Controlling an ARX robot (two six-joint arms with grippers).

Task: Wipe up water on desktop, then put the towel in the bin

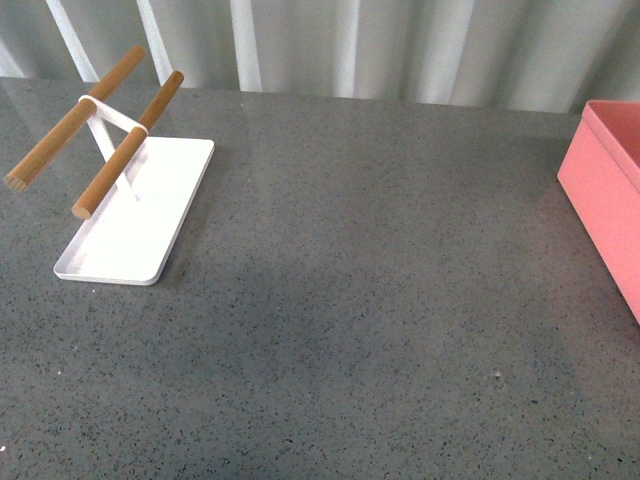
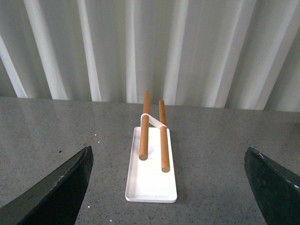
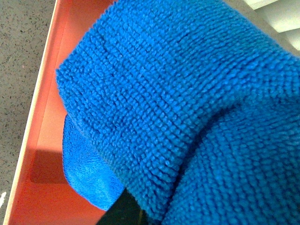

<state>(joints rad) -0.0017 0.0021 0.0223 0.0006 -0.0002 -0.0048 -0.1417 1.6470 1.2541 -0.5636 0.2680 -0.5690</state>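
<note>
The bright blue fluffy towel (image 3: 178,103) fills the right wrist view, bunched in thick folds and hanging over the inside of the salmon-pink bin (image 3: 47,154). My right gripper is shut on the towel; only a dark bit of a finger (image 3: 119,211) shows under the cloth. The bin (image 1: 608,195) stands at the right edge of the front view on the speckled dark grey desktop (image 1: 370,300). Neither arm nor the towel shows in the front view. My left gripper (image 2: 168,187) is open and empty, above the desktop (image 2: 215,154), facing the white tray.
A flat white tray (image 1: 135,215) with two wooden rods (image 1: 125,145) on a white stand sits at the left of the desktop; it also shows in the left wrist view (image 2: 151,176). A white ribbed wall (image 1: 350,45) runs behind the desktop.
</note>
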